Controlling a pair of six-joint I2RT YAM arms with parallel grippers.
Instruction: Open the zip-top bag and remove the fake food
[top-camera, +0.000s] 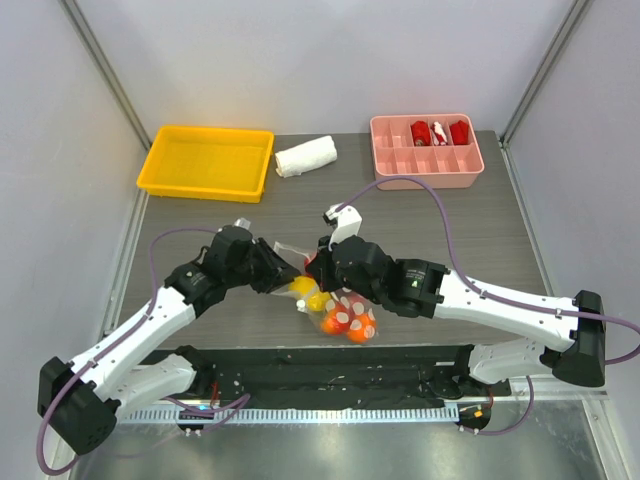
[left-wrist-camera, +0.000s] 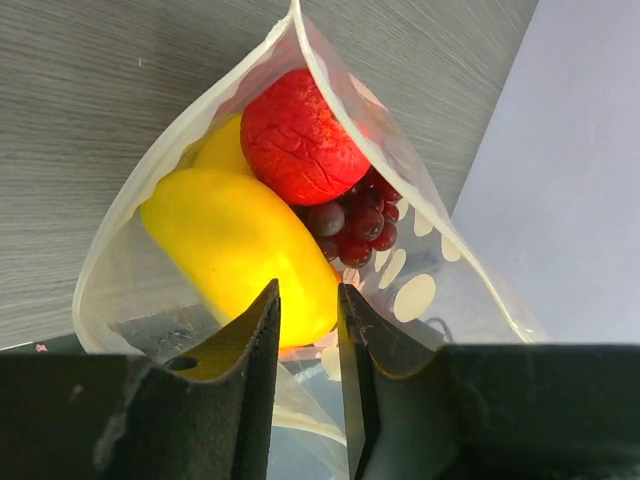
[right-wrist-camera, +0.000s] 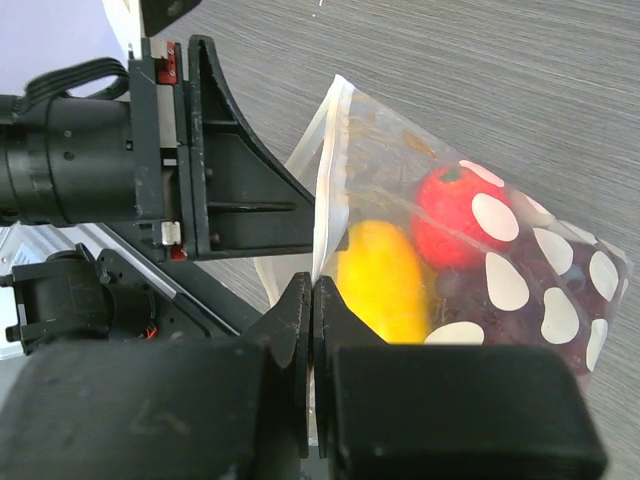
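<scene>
Right hand on bag, grapes visible

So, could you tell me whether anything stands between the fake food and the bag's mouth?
Nothing visible does: the zip-top bag gapes open between the left gripper and right gripper, leaving the fake food exposed.

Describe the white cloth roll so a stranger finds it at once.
Look along the far edge of the table, between the yellow tray and the pink divided tray. The white cloth roll lies beside the yellow tray. Alone there, it is soft and white, not a plastic container.
</scene>
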